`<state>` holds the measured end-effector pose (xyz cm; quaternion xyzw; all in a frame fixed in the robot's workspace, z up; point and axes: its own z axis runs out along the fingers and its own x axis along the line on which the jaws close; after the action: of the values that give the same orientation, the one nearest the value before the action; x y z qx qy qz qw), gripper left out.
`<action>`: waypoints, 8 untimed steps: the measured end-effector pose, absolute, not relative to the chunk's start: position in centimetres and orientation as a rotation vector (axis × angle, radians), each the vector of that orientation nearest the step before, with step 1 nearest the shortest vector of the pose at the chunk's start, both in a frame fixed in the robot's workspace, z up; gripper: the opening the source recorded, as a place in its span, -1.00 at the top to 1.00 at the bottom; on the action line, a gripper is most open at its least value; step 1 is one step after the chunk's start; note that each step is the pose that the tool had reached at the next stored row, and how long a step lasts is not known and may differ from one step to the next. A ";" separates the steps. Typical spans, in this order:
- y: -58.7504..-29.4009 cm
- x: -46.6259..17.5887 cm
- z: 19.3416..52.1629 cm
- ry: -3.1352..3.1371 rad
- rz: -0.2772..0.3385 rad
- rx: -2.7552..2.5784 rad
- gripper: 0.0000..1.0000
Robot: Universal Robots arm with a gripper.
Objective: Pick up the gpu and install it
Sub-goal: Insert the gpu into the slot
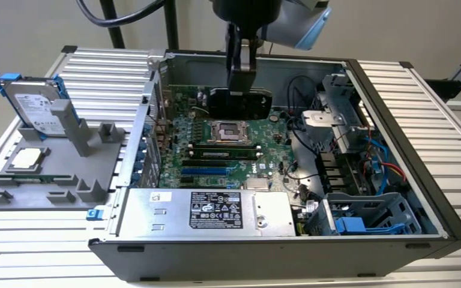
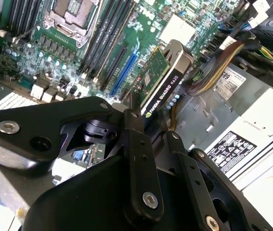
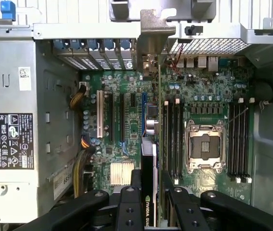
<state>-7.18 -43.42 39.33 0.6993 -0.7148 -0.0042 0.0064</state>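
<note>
While the arm hangs vertical over the open PC case [image 1: 391, 150], gripper [image 2: 143, 118] is clamped on the gpu [image 2: 162, 84], held edge-down. Motherboard [image 3: 126, 120] lies below w/ free space; case back wall sits just beyond the card's bracket [image 3: 151, 36].

Table: a ribbed aluminium table [image 1: 38, 246] is spanning the whole exterior view.
Centre: an open computer case [image 1: 422, 180] is lying directly on it.
Left of frame: a grey fixture tray [image 1: 34, 195] is sitting beside the case.
</note>
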 end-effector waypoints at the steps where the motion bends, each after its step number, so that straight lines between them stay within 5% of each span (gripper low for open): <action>1: -43.4 -7.2 39.3 -2.236 -0.013 2.188 1.00; 8: -43.4 -7.1 39.0 -2.236 -0.013 2.188 1.00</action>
<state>-7.12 -43.42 39.01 0.6993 -0.7148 -0.0042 0.0064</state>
